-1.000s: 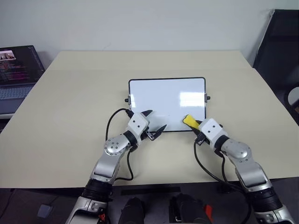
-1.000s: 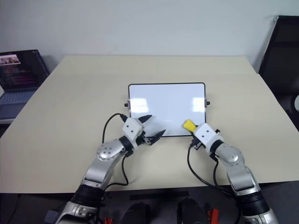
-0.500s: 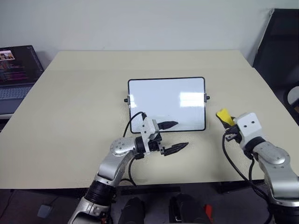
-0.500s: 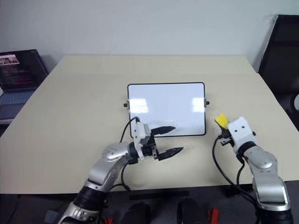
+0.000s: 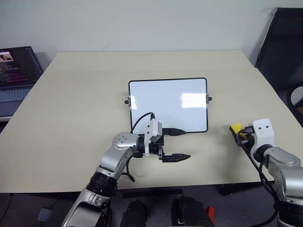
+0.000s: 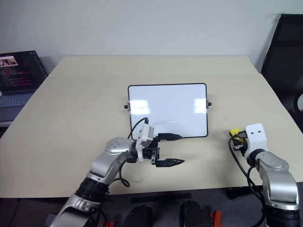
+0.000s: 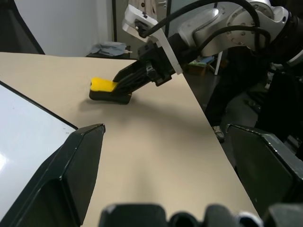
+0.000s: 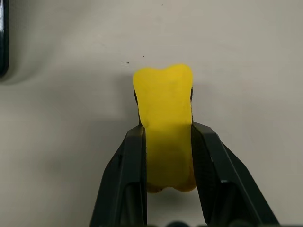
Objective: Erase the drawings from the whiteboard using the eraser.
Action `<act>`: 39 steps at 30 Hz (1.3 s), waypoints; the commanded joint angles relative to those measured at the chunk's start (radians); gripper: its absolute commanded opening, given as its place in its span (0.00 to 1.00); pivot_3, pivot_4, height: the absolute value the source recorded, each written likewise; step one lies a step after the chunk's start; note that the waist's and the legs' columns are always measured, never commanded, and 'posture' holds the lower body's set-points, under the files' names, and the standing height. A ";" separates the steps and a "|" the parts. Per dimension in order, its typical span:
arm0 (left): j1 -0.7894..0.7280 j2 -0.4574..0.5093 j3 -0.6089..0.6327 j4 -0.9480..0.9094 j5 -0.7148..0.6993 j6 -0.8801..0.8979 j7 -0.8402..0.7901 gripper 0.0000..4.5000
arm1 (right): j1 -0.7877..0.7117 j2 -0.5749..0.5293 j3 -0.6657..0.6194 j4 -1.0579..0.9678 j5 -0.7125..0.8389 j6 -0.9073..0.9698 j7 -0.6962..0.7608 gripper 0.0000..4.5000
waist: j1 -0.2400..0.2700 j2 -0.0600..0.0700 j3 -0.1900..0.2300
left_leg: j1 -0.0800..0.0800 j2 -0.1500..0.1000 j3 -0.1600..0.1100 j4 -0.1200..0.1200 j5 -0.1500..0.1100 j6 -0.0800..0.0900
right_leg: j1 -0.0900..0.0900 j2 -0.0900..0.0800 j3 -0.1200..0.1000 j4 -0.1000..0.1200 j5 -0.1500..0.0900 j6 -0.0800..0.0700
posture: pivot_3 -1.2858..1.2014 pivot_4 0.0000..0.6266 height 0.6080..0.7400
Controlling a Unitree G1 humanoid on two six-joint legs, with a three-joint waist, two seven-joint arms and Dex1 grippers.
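The whiteboard stands propped up at the table's middle. Its face is plain white with glare patches, and no drawings show on it. The yellow eraser with its dark base sits low on the table to the right of the board and apart from it. My right gripper is shut on the eraser; in the right wrist view its fingers pinch the eraser from both sides. My left gripper stands open and empty just off the board's near edge, pointing right. Its wrist view shows the eraser and the right gripper.
A laptop stands off the table's left side. A black chair is at the far right. Bare table surrounds the board, and the near edge runs just below both grippers.
My right gripper carried the eraser off the board's near right corner to the right and down toward the table. My left gripper swung round to point right and drew back from the board.
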 commanded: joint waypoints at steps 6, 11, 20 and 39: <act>0.024 0.001 0.000 -0.055 -0.009 -0.012 0.006 1.00 | -0.059 0.012 -0.007 0.013 0.047 0.050 -0.032 0.23 | 0.000 0.000 0.000 | 0.000 0.000 -0.001 0.000 0.000 0.000 | 0.000 0.000 0.000 0.000 0.000 0.000 | 0.52 0.24 1.00; 0.028 0.005 0.002 -0.062 -0.010 -0.006 0.008 1.00 | -0.078 -0.005 -0.002 0.041 0.059 0.069 -0.035 0.23 | 0.000 0.000 0.000 | 0.000 0.000 0.000 0.000 0.000 0.000 | 0.000 0.000 0.000 0.000 0.000 0.000 | 0.52 0.24 1.00; 0.037 0.006 0.004 -0.075 -0.016 0.005 0.011 1.00 | -0.075 -0.015 -0.006 0.055 0.054 0.077 -0.049 0.23 | 0.000 0.000 0.000 | 0.000 0.000 0.000 0.000 0.000 0.000 | 0.000 0.000 0.000 0.000 0.000 0.000 | 0.52 0.24 1.00; 0.051 0.029 0.051 -0.098 -0.007 0.004 0.079 1.00 | -0.057 0.056 -0.079 -0.059 0.088 0.085 -0.133 0.99 | -0.001 0.001 0.000 | 0.000 0.001 0.000 -0.001 0.000 0.000 | -0.001 0.001 0.000 0.000 0.000 0.000 | 0.52 0.24 1.00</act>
